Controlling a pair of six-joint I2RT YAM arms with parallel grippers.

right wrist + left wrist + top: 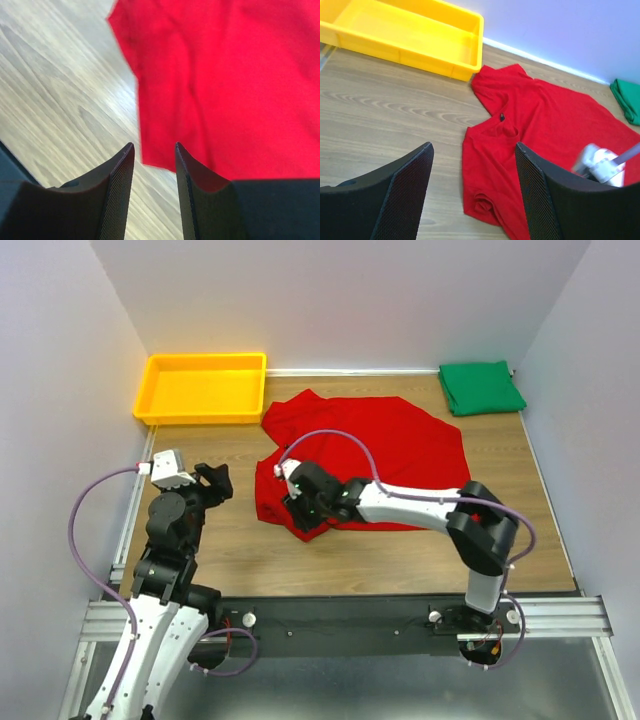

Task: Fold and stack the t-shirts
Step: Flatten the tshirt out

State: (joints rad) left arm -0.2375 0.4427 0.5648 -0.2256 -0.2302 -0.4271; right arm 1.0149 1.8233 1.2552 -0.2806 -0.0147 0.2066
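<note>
Before me the wooden counter [230, 550] carries three things. A yellow tray [200, 419] sits in its far left corner. The red t-shirt [390, 445] lies spread out and a little wrinkled in the middle, one sleeve just beside the near right corner of the tray. The green t-shirt [481, 388] lies folded in the far right corner, near the red one.

Both arms pair white shells with black joint housings: the left arm [165, 525] at lower left of the top view, the right arm [410, 505] at centre right. A lilac cable [71, 530] loops beside the left arm; a second lilac cable [330, 433] arcs over the right. A white camera block [170, 468] tops the left hand [215, 483]. Its fingers [405, 195], and those of the right hand [154, 147], are matte black with mesh-textured inner faces.
</note>
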